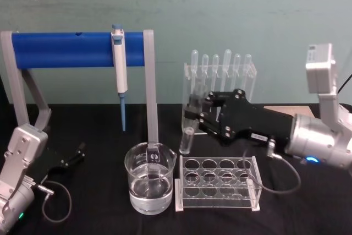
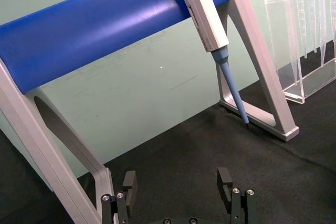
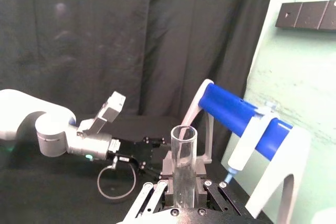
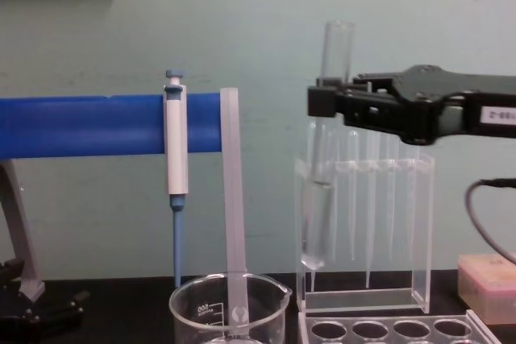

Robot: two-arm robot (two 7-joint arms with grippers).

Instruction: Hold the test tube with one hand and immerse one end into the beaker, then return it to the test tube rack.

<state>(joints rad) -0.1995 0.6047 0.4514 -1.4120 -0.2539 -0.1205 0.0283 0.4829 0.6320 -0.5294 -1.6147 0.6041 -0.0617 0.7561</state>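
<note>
Above table [image 1: 308, 207], tube [image 1: 187, 140] in right end effector [image 1: 194, 115]

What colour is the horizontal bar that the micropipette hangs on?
Solid blue; the bar shows best in the left wrist view.

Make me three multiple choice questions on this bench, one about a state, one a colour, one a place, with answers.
1. The beaker is: A) empty B) tipped over C) upright, holding clear liquid.
2. The bar carrying the micropipette is: A) red B) blue C) yellow.
3. The test tube is: A) lying in the beaker B) hung on the bar C) upright in the fingers of the right gripper.
Answers: C, liquid fills its lower part; B, the bar is plainly blue; C, the fingers clamp it off the table, outside the test tube rack. The left gripper sits open, idle, at the left.
</note>
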